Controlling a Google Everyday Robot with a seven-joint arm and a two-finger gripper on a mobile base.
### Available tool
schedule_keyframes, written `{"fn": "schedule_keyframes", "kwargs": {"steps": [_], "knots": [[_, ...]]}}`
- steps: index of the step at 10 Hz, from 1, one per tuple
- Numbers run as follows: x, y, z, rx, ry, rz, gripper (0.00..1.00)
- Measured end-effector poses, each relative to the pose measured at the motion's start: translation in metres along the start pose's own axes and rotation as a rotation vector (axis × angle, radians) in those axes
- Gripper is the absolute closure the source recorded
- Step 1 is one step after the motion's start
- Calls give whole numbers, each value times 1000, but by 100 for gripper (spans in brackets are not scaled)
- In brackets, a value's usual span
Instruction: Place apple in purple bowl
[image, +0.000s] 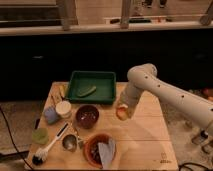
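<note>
Orange-yellow apple (121, 113) sits clenched in the gripper (122, 108) over the table's (147, 147) middle, right of the purple bowl (87, 116) and apart from it.

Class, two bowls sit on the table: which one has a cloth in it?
The orange-brown bowl at the front edge; the purple bowl behind it, nearer the gripper holding the apple, has none.

Warm, dim light lies on the table (145, 137); behind it all is dark. My gripper (123, 108), over the table's middle, shows blurred, its apple (121, 113) glowing orange.
</note>
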Motion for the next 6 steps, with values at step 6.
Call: {"fn": "schedule_keyframes", "kwargs": {"steps": [6], "knots": [[-35,-50,5,-29,2,-93,100]]}}
